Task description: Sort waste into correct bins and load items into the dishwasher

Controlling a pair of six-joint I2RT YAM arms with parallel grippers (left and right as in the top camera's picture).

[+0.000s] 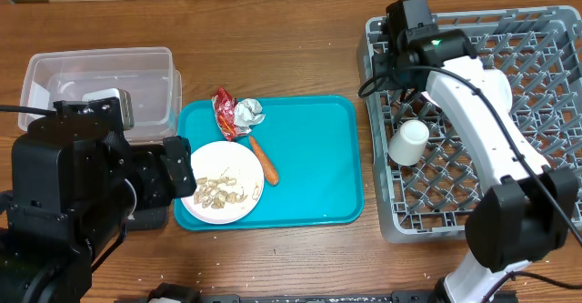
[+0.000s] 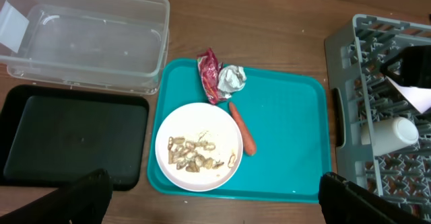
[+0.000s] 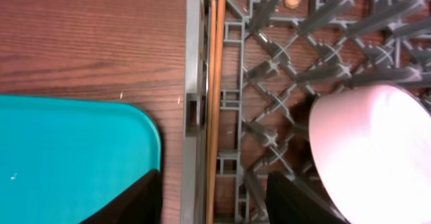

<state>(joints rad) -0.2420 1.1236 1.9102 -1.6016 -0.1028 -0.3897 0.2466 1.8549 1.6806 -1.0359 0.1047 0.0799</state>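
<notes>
Right gripper, jaws wide and empty, hangs over the wall of the dishwasher rack, right of the teal tray; left gripper jaws wide too; plate, carrot, wrapper lie on the tray; descending here risks striking that wall.

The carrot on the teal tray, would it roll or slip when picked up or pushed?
The carrot looks rigid, so it probably lifts without bending. Its round, tapered shape may roll in an arc if nudged on the smooth tray. Small, so probably light.
</notes>
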